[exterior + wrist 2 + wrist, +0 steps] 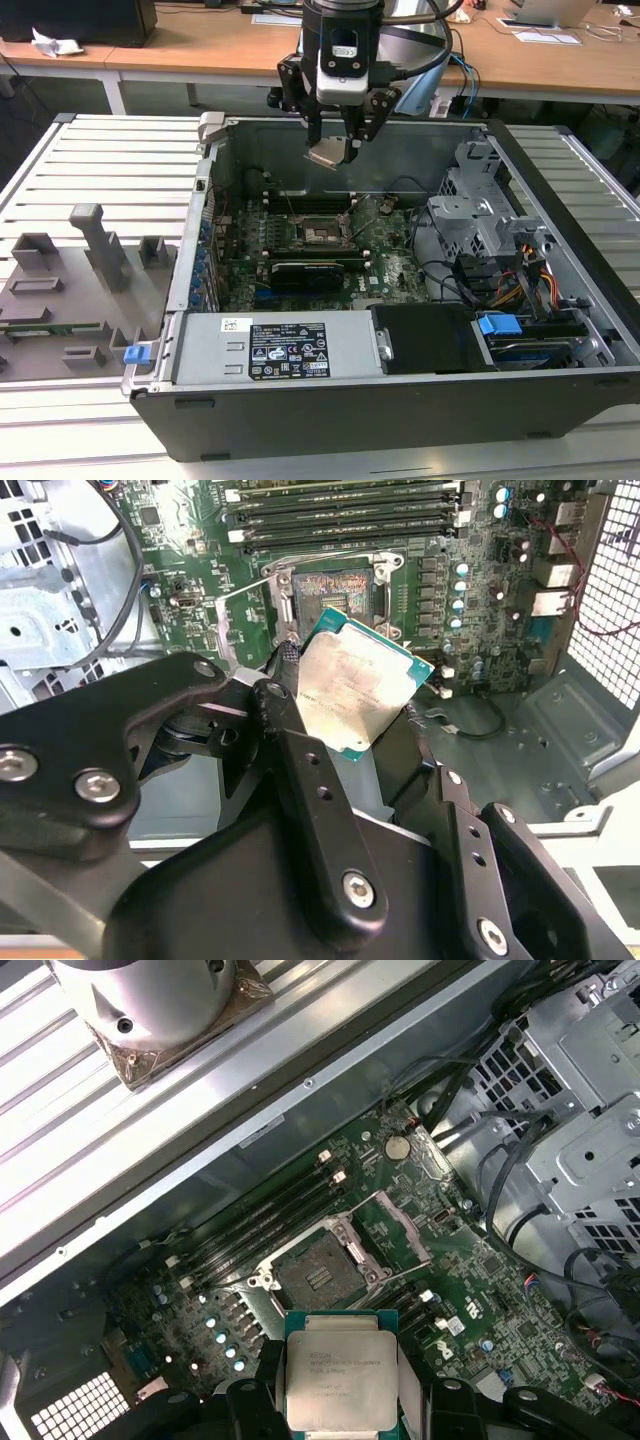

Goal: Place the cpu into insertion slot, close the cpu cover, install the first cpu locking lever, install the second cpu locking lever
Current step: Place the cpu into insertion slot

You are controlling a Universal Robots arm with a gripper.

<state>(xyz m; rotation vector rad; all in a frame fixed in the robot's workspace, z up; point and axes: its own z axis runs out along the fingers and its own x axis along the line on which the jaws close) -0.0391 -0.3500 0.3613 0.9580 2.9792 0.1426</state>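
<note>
The cpu (330, 155) hangs tilted, clamped by its edges in the gripper (335, 143) high over the open case, while the bare insertion slot (322, 234) lies well apart beneath it on the board, its cpu cover (398, 1232) swung open.

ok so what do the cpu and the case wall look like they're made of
The cpu: a silvery metal lid, going by its dull brushed sheen, on a thin green board, probably circuit laminate. The case wall: likely sheet steel, matte grey, thin and flat with a folded rim.
</note>
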